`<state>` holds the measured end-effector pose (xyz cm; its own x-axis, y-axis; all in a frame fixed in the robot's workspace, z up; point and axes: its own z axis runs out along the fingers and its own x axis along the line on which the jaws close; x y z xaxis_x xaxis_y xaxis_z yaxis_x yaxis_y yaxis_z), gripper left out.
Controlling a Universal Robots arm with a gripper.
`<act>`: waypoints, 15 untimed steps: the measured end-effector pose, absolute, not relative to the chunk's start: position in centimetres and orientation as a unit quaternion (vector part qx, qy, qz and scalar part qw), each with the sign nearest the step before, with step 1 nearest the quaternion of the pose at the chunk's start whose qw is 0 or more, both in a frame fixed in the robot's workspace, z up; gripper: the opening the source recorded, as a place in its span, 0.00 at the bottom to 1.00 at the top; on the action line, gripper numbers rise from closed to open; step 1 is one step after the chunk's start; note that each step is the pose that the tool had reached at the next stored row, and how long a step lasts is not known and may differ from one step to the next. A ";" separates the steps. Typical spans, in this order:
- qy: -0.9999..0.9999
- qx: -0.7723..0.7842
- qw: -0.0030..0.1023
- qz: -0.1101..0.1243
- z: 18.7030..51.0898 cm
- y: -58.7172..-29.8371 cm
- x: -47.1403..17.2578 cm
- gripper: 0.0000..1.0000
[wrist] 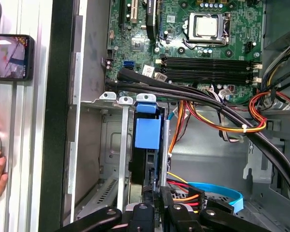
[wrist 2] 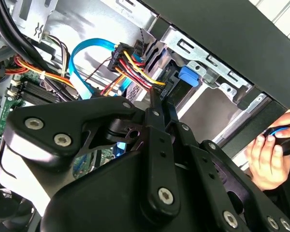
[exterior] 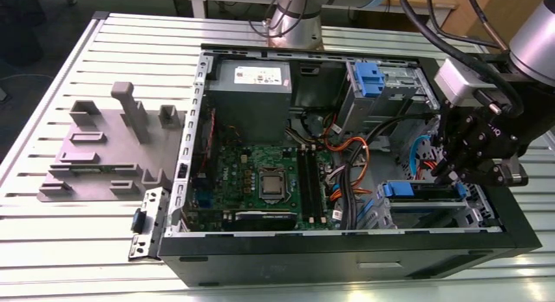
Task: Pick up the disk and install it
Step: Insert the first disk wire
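The disk [exterior: 422, 190] stands on edge in the drive bay at the case's front corner, on the exterior view's right. Its bright blue bracket [wrist: 147, 131] faces up, with the dark body below it in the slot. My gripper [exterior: 466, 175] hangs just over the disk's end that lies away from the blue tab. In both wrist views its black fingers [wrist 2: 153, 113] lie close together, shut, with the tips [wrist: 157, 193] at the disk's edge beside the red, yellow and black power cable. I cannot tell whether they pinch anything.
The open computer case [exterior: 347, 247] lies on a slatted table, with the motherboard [exterior: 260, 178] in its middle. Another blue tab [exterior: 368, 78] sits in the far drive cage. A grey fixture [exterior: 104, 146] lies beside the case. A person's hand [wrist 2: 265, 162] and a phone [wrist: 9, 57] are near the case's edge.
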<state>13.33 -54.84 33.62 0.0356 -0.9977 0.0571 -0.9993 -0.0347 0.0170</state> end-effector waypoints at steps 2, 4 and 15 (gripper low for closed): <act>-0.694 0.719 0.025 0.014 33.6 -54.9 13.3 0.18; -0.695 0.719 0.024 0.013 33.6 -55.1 13.2 0.18; -0.699 0.714 0.019 0.012 33.2 -55.4 12.9 0.18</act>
